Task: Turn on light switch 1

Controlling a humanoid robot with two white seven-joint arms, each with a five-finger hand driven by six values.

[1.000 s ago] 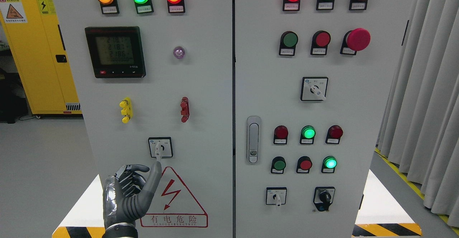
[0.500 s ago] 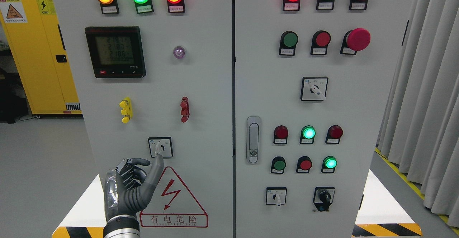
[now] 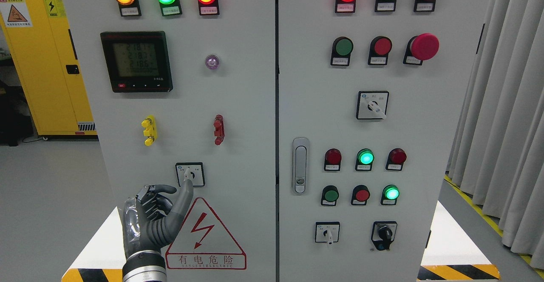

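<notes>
The light switch (image 3: 190, 174) is a small rotary selector in a black-framed square plate, low on the left cabinet door (image 3: 238, 103). Its white lever points down. My left hand (image 3: 163, 199) comes up from the bottom edge just below and left of it. One grey digit (image 3: 183, 199) sticks up and its tip reaches the lever's lower end; the other fingers are curled in and hold nothing. Whether the tip presses the lever is unclear. My right arm does not show.
A red-bordered warning triangle (image 3: 206, 235) sits right of the hand. Yellow (image 3: 149, 130) and red (image 3: 219, 129) handles are above the switch, a meter display (image 3: 137, 61) higher. The right door (image 3: 425, 146) carries lamps, push buttons, other selectors and a latch (image 3: 300, 165). Curtains (image 3: 501, 124) hang at right.
My left hand has risen a little, bringing the raised digit's tip from just under the lever onto its lower end. The lever still points down.
</notes>
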